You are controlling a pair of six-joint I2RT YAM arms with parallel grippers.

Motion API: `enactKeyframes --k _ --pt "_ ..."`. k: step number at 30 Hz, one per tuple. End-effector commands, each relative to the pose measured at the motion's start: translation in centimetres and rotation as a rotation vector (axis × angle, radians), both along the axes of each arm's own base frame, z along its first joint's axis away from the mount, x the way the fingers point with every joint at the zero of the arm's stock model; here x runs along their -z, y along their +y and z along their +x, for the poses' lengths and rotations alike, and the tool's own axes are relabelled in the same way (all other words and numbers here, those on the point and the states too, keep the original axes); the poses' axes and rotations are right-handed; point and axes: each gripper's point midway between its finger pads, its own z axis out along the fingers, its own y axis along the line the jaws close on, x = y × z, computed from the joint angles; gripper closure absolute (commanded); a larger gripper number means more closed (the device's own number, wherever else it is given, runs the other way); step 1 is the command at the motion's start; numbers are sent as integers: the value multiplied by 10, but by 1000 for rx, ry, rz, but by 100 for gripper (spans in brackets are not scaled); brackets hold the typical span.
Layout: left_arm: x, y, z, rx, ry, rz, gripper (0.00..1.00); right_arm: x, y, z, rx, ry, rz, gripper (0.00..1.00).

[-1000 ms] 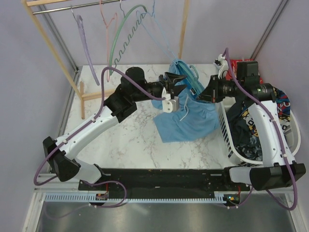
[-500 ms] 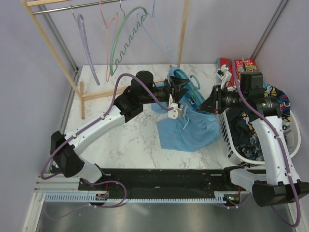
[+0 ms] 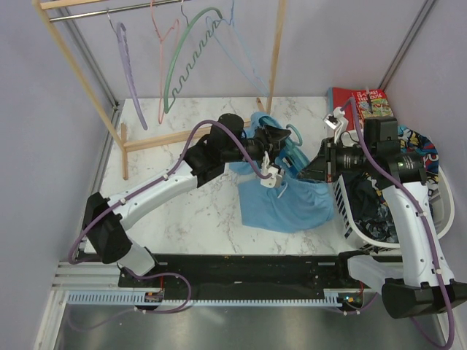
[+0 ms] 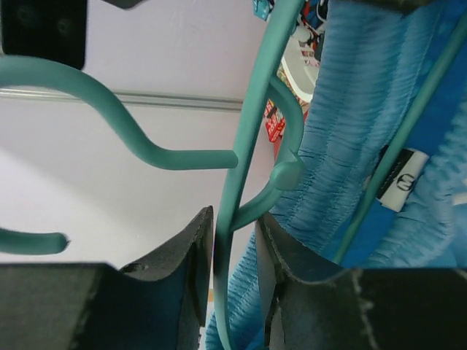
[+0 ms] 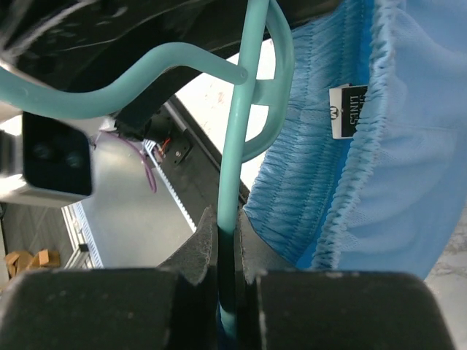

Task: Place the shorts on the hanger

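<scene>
The shorts hang above the marble tabletop, waistband gathered against the hanger [image 5: 236,146]. Our right claw [image 5: 226,226] pinches its bar, while our left claw [image 4: 233,222] straddles it, slightly spread. We fear the elastic sliding off if the bar tilts

Both arms, the left arm [image 3: 157,186] and the right arm [image 3: 416,226], have smooth white shells with bulky black joints. A thin purple cable [image 3: 190,290] loops along each. The jaws are matte black, beside a small white bracket [image 3: 271,177].
</scene>
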Motion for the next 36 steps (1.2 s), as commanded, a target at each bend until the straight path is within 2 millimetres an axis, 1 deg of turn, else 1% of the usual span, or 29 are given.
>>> enactKeyframes --k 1,2,3,5,6,7,8,9,11,12,13,14,15,16,18,19,20,21,24,25,28,29,33,36 --pt "3 -5 6 -30 -82 30 65 -12 8 -25 -104 -36 54 100" --pt "7 -4 5 -29 -85 35 64 -10 7 -25 -114 -53 42 100" --pt "6 -3 7 -38 -89 33 63 -8 7 -26 -114 -51 35 100" --pt "6 -2 9 -53 -77 29 66 -5 6 -29 -116 -38 32 100" --pt "4 -2 9 -57 -66 22 74 -5 6 -30 -116 -41 32 100" --pt "2 -2 9 -58 -57 15 80 -4 6 -29 -114 -37 32 98" --pt "-1 -3 8 -58 -42 3 88 -2 5 -26 -106 -37 21 89" --pt "-5 -2 6 -55 -41 -7 98 -3 4 -24 -100 -43 12 72" --pt "-6 -1 5 -52 -31 -11 98 -5 -3 -13 -49 -73 -43 52" --pt "-6 -1 4 -49 -30 -13 98 -6 -5 -9 -31 -92 -63 35" --pt "-8 -1 3 -48 -34 -18 98 -8 -8 -7 -12 -107 -83 26" --pt "-6 1 3 -51 -32 -15 98 -13 -15 0 38 -146 -126 17" --pt "-5 1 3 -52 -30 -14 98 -17 -18 1 54 -168 -144 2" --pt "-4 2 2 -54 -20 -15 98 -26 -22 1 75 -208 -160 2" --pt "-4 3 3 -57 -12 -18 98 -27 -35 3 131 -241 -232 2" --pt "-6 2 3 -57 -5 -23 98 -31 -40 -1 148 -265 -255 2" --pt "-8 3 3 -59 0 -28 98 -29 -44 -3 162 -266 -277 2" --pt "-8 3 4 -62 -1 -28 98 -20 -52 -6 190 -243 -323 2" --pt "-12 4 9 -74 21 -44 98 -3 -60 -25 148 -254 -382 2" --pt "-18 4 10 -76 22 -55 98 -2 -67 -32 176 -284 -409 2" --pt "-18 3 13 -80 28 -57 98 -5 -64 -42 148 -332 -397 2" --pt "-19 2 13 -80 33 -61 98 -5 -64 -42 149 -330 -397 2" --pt "-21 -1 21 -101 53 -73 98 3 -65 -33 140 -296 -416 2" --pt "-28 -4 23 -101 58 -88 98 11 -58 -27 87 -260 -402 2"
